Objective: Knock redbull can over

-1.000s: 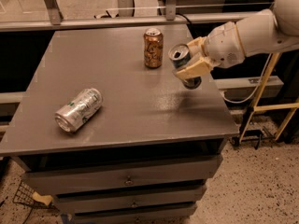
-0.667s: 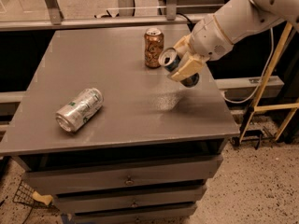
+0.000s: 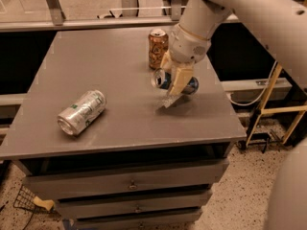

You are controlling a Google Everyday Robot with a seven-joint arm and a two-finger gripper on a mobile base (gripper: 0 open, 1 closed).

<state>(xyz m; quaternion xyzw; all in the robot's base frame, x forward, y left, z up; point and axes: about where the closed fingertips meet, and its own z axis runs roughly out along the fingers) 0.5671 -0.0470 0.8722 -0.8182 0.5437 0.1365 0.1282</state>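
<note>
Camera view shows the claw (image 3: pixel 176 83) clenched around the redbull can (image 3: pixel 159 78), which is tipped sideways low over the worktop (image 3: pixel 120 128), near the right side. An orange-gold can (image 3: pixel 158 47) stands just behind it (upright). A silver-and-green can (image 3: pixel 81 112) lies flat, well apart on the left.

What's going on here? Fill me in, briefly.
The robot's claw grips the redbull can and holds it tipped almost onto its side, low over the right part of the grey table. I can't tell whether the can touches the surface. An orange-gold can stands upright just behind it. A silver-and-green can lies on its side near the front left.
</note>
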